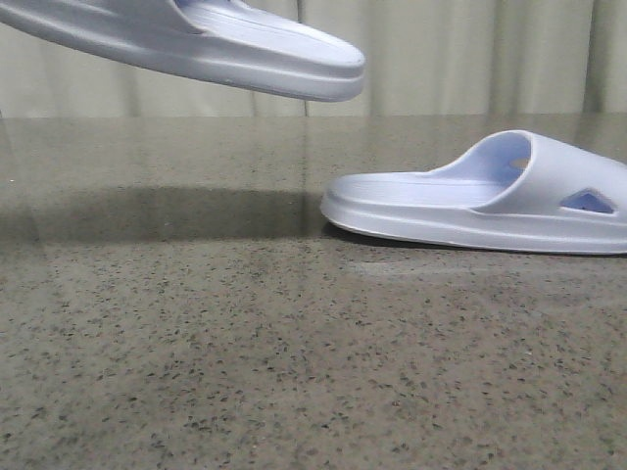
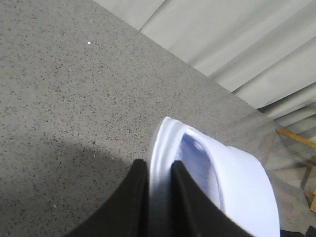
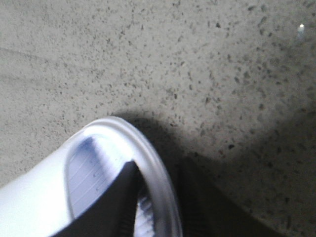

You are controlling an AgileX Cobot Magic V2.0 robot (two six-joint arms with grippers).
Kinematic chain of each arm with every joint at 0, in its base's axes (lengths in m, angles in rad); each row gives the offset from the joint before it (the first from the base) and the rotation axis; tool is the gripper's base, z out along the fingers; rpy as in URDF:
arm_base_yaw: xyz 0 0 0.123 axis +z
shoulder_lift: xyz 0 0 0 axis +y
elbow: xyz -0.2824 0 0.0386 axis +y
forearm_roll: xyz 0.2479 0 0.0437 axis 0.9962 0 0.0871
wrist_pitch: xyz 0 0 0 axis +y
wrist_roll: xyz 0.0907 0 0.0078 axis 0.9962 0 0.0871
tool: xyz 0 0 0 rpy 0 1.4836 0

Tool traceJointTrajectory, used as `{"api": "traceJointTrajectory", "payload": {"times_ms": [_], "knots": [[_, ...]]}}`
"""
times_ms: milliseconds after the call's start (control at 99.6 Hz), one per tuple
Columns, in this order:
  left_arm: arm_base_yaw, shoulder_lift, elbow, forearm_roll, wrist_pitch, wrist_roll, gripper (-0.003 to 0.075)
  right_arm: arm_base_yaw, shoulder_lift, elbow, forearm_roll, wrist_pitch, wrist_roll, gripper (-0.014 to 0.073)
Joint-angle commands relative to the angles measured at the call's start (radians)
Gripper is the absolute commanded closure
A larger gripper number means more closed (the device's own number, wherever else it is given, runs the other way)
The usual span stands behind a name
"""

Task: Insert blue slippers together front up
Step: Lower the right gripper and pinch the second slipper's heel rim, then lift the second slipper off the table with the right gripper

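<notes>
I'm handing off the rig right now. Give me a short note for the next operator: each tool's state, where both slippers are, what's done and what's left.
Left tool: shut on the rim of the raised slipper, held in the air above the table, upper left in the front view.
Right tool: fingers on either side of the rim of the other slipper; that slipper sits flat on the table at right, strap up.
Done: both slippers gripped, one lifted.
Left: bring the two together, nest them, and set them front up.

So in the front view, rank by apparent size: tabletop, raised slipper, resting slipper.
1. tabletop, by far.
2-3. raised slipper and resting slipper: unranked; the raised one is cropped by the frame and seemingly nearer.
</notes>
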Motion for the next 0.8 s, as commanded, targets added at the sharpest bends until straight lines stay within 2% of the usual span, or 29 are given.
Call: {"api": "traceJointTrajectory", "payload": {"times_ms": [0, 211, 472, 793], "knots": [[0.003, -0.016, -0.029, -0.043, -0.022, -0.003, 0.0703, 0.004, 0.020, 0.017, -0.054, 0.100, -0.007, 0.0535], [0.003, -0.016, -0.029, -0.043, -0.024, -0.003, 0.0703, 0.004, 0.020, 0.017, -0.074, 0.065, -0.015, 0.0635], [0.003, -0.016, -0.029, -0.051, -0.024, -0.003, 0.0703, 0.004, 0.018, -0.008, -0.070, 0.000, -0.029, 0.0645], [0.003, -0.016, -0.029, -0.062, -0.015, -0.003, 0.0703, 0.004, -0.057, -0.184, -0.074, 0.003, -0.054, 0.0676]]}}
